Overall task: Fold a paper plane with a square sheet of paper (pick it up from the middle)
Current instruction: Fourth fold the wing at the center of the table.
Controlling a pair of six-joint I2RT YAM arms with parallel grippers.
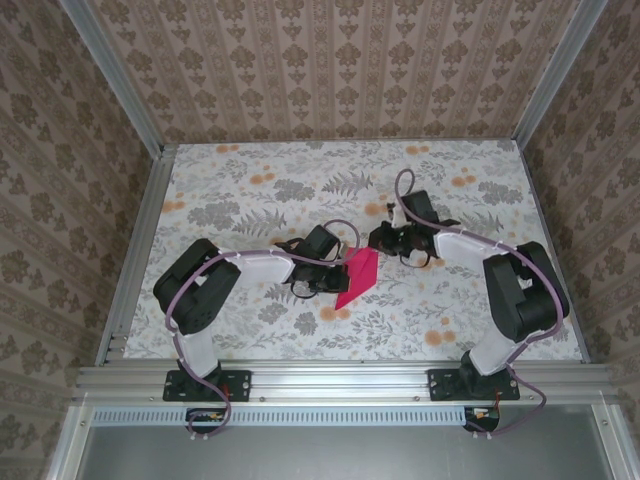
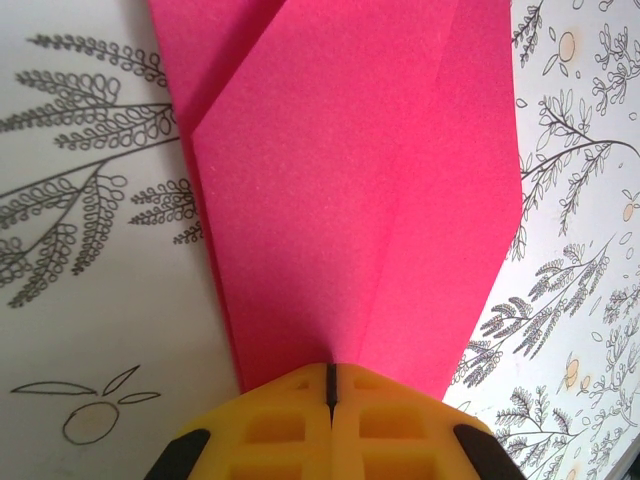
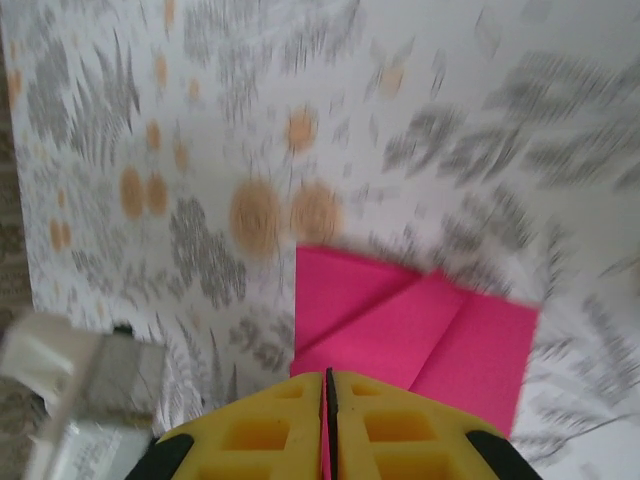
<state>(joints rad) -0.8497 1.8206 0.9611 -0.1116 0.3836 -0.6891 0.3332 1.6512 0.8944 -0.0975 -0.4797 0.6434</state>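
The magenta-pink sheet of paper (image 1: 358,278) is folded into a narrow, pointed shape with diagonal flaps. It lies on the middle of the table between both arms. My left gripper (image 1: 332,283) is shut on its left side. In the left wrist view the yellow fingers (image 2: 280,430) meet at the gripper tip (image 2: 331,372), and the paper (image 2: 350,200) fans out from there. My right gripper (image 1: 386,241) is at the paper's far upper end. The right wrist view is blurred: the gripper (image 3: 327,376) is slightly open, pink shows in the slit, and the folded paper (image 3: 400,310) spreads beyond.
The table (image 1: 250,190) carries a grey leaf and orange flower print. Aluminium rails (image 1: 330,378) frame its near edge and sides, with patterned walls behind. A blurred white-grey part of the other arm (image 3: 85,400) sits at the lower left of the right wrist view.
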